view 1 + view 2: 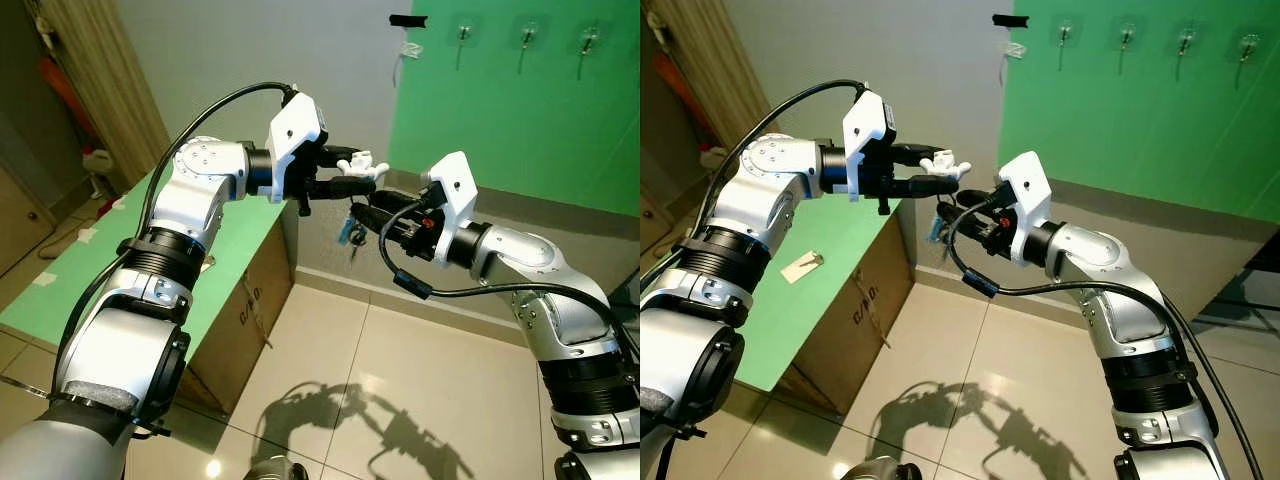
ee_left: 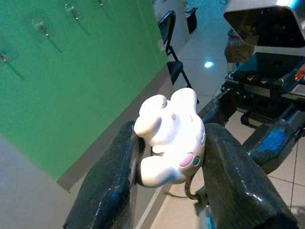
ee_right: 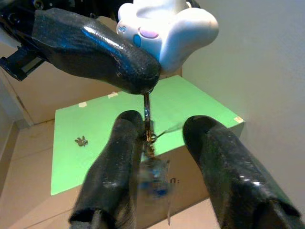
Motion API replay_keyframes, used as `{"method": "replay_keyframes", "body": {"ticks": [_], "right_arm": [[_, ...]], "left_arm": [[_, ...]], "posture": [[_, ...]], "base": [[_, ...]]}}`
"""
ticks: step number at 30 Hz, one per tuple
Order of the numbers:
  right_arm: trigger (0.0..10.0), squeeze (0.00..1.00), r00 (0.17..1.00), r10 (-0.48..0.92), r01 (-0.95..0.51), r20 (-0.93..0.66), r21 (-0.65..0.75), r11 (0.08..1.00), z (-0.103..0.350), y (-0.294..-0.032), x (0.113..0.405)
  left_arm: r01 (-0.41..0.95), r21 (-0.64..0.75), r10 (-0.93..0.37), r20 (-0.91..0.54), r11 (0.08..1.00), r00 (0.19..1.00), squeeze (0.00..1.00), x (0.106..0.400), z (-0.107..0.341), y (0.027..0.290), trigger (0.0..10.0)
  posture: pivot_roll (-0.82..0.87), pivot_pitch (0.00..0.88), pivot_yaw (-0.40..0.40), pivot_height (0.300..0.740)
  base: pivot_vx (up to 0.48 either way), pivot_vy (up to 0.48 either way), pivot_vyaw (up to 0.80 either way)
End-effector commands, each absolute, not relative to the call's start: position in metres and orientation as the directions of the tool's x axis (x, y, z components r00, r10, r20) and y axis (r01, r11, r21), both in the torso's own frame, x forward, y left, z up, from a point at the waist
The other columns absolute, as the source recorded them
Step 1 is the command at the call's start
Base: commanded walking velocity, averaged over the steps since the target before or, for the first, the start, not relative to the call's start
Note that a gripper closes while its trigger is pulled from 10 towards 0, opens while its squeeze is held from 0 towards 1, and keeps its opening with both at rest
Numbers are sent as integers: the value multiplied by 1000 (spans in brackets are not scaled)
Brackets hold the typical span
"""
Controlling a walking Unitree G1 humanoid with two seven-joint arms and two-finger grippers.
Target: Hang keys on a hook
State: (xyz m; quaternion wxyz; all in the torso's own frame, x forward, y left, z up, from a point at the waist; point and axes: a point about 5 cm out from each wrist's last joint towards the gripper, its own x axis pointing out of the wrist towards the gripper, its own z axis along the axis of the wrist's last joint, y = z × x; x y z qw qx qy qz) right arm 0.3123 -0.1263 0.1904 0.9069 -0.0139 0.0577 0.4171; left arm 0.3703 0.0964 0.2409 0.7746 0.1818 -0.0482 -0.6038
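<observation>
Midair, left gripper (image 1: 362, 172) clenches white charm (image 2: 169, 138); right gripper (image 3: 159, 143) spread around dangling keys (image 1: 352, 236).

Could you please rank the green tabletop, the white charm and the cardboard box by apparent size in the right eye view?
1. Green tabletop, largest.
2. Cardboard box, smaller.
3. White charm in the left pincer, smallest, though nearer the camera.
</observation>
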Motion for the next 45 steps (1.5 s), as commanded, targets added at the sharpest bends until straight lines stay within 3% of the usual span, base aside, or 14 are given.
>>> {"method": "replay_keyframes", "body": {"ticks": [1, 20, 28, 36, 37, 45], "right_arm": [[0, 0, 639, 762, -764, -102, 24, 644, 193, -126, 312], [0, 0, 677, 732, -733, -74, 22, 680, 195, -128, 315], [0, 0, 712, 698, -700, -78, 2, 715, 192, -130, 315], [0, 0, 725, 685, -686, -68, 21, 728, 190, -130, 315], [0, 0, 725, 686, -686, -67, 23, 727, 190, -130, 315], [0, 0, 725, 685, -685, -63, 33, 728, 189, -130, 314]], "left_arm": [[912, 358, -956, -132, 202, 263, 0, 369, 247, 99, 10000], [911, 357, -953, -139, 204, 268, 0, 369, 245, 98, 10000], [884, 387, -931, -140, 263, 338, 0, 374, 244, 100, 10000], [880, 385, -927, -130, 279, 351, 0, 376, 244, 98, 10000], [878, 377, -924, -120, 295, 362, 976, 377, 245, 99, 10000], [870, 366, -917, -98, 329, 388, 1000, 380, 248, 98, 10000]], "posture": [[-180, 0, 80, 740], [-179, 0, 84, 740], [-183, 0, 87, 740], [-185, 0, 89, 740], [-185, 0, 89, 740], [-184, 0, 88, 740]], "base": [[0, 0, 0], [0, 0, 0], [0, 0, 0], [0, 0, 0], [0, 0, 0], [0, 0, 0]]}}
